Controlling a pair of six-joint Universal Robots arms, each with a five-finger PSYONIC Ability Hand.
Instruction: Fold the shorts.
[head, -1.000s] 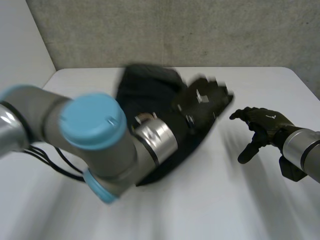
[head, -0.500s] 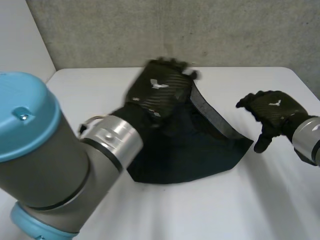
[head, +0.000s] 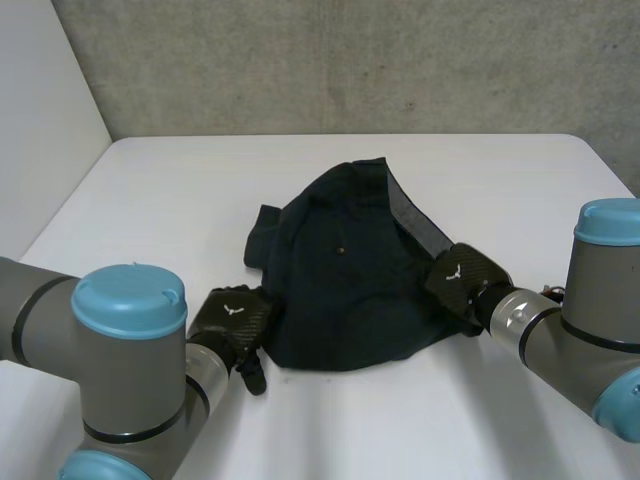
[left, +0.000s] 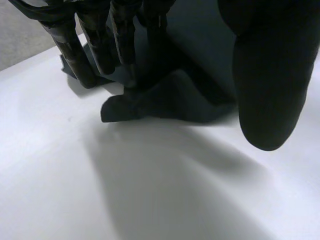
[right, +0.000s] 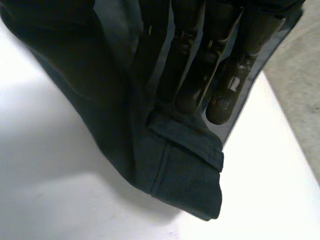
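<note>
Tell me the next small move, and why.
Probably close the right hand on the corner of the shorts: its fingers lie straight on it without pinching it. The shorts are bunched, and the left hand rests open at the opposite edge, so a grip should come before any pull.

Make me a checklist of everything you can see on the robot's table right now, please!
Surface: white table.
Job's things: dark shorts, bunched and creased mid-table, not neatly folded.
Clutter: nothing seen.
Hands: left hand open, fingers at the shorts' near left edge; right hand open, straight fingers lying on the shorts' right corner.
Cables: a small bundle of wires at the right arm's wrist.
Surroundings: grey concrete wall behind the table.
</note>
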